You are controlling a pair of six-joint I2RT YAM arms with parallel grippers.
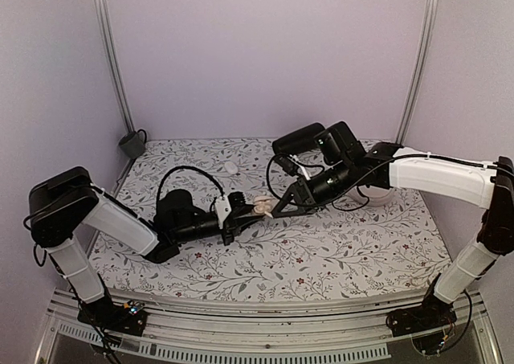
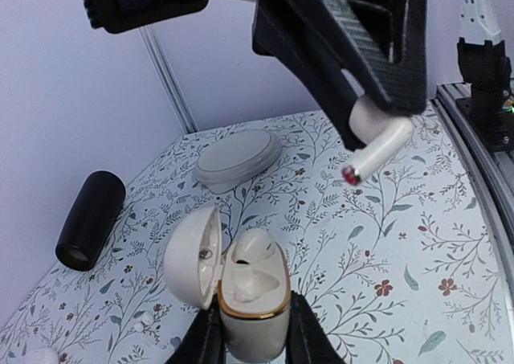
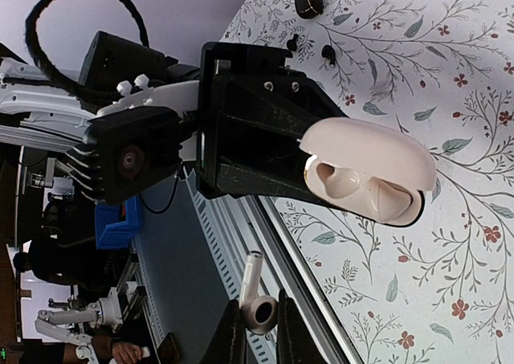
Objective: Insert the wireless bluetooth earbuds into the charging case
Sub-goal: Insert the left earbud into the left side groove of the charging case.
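Observation:
The earbuds I see are white and stemmed, not black. My left gripper (image 2: 253, 332) is shut on a white charging case (image 2: 255, 288) with a gold rim, held upright with its lid open to the left. One white earbud (image 2: 255, 246) sits in the case's far slot and the near slot looks empty. My right gripper (image 3: 259, 320) is shut on the head of the second white earbud (image 3: 257, 300). In the left wrist view this earbud (image 2: 379, 145) hangs above and to the right of the case, apart from it. In the top view the two grippers meet around the case (image 1: 262, 208) at mid-table.
A black cylinder (image 2: 90, 219) lies left of the case and a grey oval disc (image 2: 238, 159) lies behind it. In the top view a grey cup (image 1: 131, 145) stands at the back left corner and a white ring-shaped object (image 1: 373, 195) lies under the right arm.

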